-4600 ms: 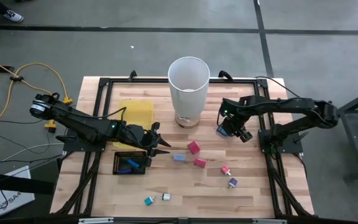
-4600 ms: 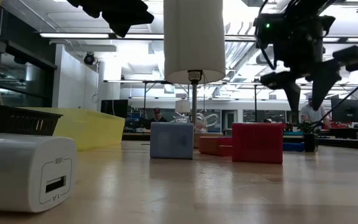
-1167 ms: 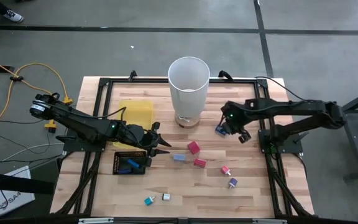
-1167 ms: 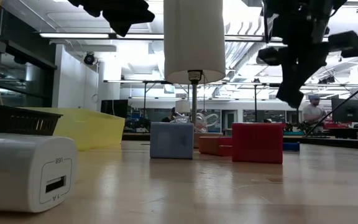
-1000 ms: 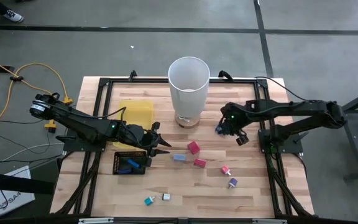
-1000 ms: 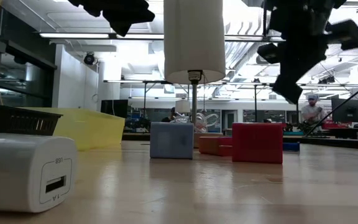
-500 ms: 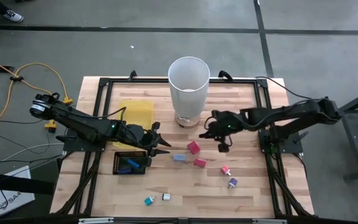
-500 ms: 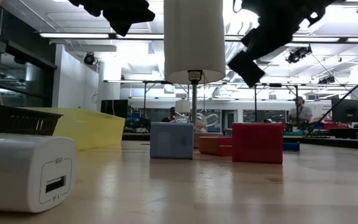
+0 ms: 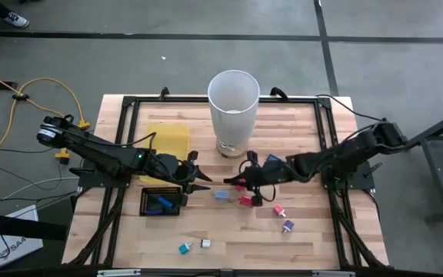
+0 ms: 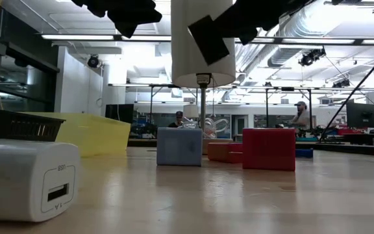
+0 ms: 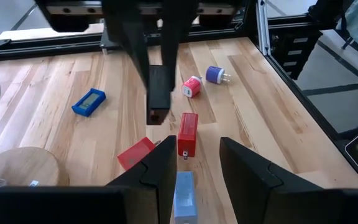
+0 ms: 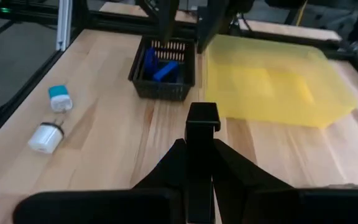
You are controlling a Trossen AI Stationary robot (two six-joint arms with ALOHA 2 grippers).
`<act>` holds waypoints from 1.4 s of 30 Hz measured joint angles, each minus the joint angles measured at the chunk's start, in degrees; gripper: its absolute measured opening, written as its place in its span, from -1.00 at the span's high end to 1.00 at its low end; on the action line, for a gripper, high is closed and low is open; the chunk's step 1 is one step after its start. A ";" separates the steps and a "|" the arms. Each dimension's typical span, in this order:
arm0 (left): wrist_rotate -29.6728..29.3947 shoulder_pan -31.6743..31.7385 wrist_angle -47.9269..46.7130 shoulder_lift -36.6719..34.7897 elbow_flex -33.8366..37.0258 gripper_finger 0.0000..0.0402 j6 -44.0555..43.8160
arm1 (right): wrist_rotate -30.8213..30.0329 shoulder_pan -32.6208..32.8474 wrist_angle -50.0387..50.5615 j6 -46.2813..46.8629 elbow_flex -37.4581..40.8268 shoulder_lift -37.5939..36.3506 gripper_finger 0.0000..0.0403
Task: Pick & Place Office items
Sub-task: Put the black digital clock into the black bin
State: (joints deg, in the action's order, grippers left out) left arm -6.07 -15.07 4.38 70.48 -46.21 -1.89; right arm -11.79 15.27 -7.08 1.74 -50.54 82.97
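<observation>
A robotics lab or workshop, this; grey concrete floor (image 9: 406,46) around a wooden bench (image 9: 306,231) framed in black rails; exposed ducting (image 10: 304,29) and strip lights overhead; people at monitors (image 10: 362,115) beyond; yellow cable (image 9: 6,85) trailing loose.

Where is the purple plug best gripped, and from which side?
Take the purple plug by its rounded body, coming from straight above, fingers closing across its sides. Thin prongs stick out at one end and would give a poor hold. It seems to lie clear of the pink plug, leaving room.
</observation>
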 joint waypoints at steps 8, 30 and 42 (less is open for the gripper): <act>-0.02 0.00 0.00 0.00 0.00 0.41 0.00 | -9.75 5.03 -7.91 0.00 0.00 1.89 0.81; -0.02 0.00 2.36 0.00 0.02 0.41 -0.01 | -15.19 8.00 -14.86 0.02 0.02 1.80 0.82; 0.00 0.04 6.41 1.65 0.02 0.41 0.94 | -15.15 8.00 -16.24 0.02 0.02 1.80 0.82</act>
State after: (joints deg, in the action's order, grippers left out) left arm -6.07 -15.03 10.79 72.13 -46.19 -0.95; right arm -26.94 23.27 -23.33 1.76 -50.52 84.77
